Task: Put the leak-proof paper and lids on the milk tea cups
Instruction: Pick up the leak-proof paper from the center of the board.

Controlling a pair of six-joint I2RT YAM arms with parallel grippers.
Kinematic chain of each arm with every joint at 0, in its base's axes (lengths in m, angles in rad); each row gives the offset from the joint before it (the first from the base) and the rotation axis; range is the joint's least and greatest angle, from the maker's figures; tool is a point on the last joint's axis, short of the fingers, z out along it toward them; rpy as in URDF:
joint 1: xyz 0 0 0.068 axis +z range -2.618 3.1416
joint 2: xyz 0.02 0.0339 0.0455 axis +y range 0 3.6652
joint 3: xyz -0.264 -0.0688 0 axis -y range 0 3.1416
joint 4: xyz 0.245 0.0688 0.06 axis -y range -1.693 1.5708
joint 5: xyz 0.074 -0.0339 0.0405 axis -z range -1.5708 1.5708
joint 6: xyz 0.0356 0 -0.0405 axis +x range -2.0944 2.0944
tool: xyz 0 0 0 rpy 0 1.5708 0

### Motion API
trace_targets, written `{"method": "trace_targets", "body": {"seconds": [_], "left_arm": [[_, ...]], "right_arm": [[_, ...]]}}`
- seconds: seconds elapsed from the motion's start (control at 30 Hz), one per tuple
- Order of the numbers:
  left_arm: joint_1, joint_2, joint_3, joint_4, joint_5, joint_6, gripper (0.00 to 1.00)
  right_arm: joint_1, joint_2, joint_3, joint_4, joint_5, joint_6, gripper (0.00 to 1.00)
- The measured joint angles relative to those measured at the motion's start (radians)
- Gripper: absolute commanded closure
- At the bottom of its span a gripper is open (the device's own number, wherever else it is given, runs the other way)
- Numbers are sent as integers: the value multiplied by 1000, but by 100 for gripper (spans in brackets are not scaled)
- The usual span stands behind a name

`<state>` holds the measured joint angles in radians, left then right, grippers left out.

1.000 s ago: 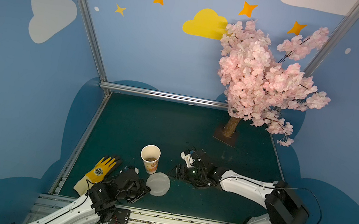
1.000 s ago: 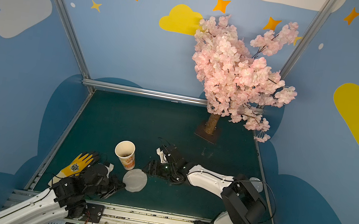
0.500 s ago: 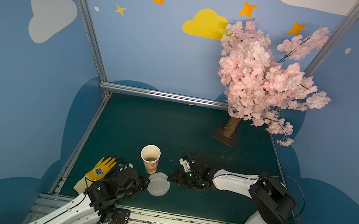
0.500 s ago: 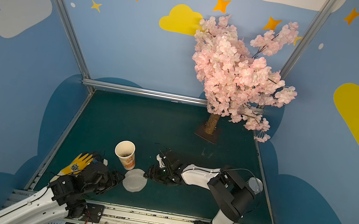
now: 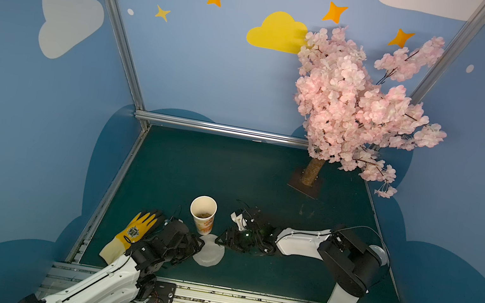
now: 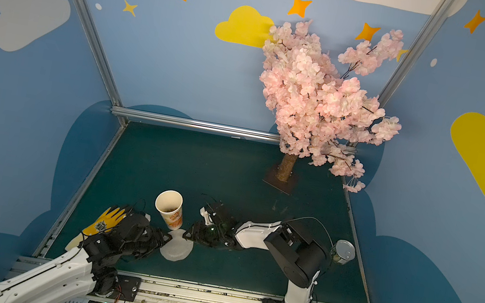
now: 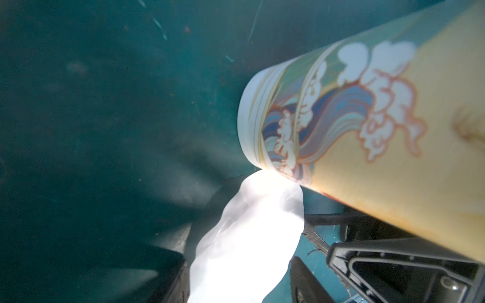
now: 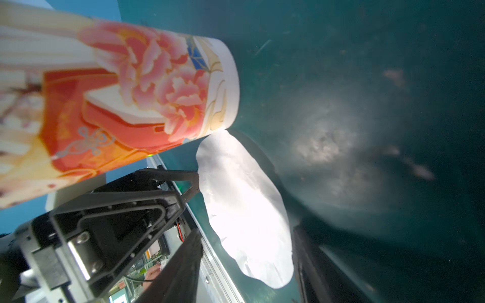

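Low against the tall printed paper cup (image 5: 204,224) lies a thin, crinkled, translucent paper disc (image 5: 209,256); left fingers (image 7: 305,283) and right fingers (image 8: 181,270) stand spread, straddling its opposite edges.

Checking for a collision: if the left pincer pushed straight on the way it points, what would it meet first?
The leak-proof paper, lying between the open tips of the left pincer in its wrist view. Just beyond stands the milk tea cup, likely next, though depth is unclear.
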<state>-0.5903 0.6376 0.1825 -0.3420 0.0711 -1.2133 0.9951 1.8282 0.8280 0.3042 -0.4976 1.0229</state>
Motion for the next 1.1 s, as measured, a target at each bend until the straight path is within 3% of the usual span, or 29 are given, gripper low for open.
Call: {"method": "trace_targets", "body": {"seconds": [0.63,0.73,0.9,1.1], "left_arm": [[26,-70,-69,37,102,21,70],[26,-51,-69,39,103,27,81],[26,-40,-69,40,108,42,97],[26,-144,-68,43,143,35,97]], "right_arm": [[2,49,24,55,-44,18,45],[2,49,24,56,-46,18,45],[-5,42,24,54,-45,6,36],[-48,-82,-29,-53,-29,-60,27]]}}
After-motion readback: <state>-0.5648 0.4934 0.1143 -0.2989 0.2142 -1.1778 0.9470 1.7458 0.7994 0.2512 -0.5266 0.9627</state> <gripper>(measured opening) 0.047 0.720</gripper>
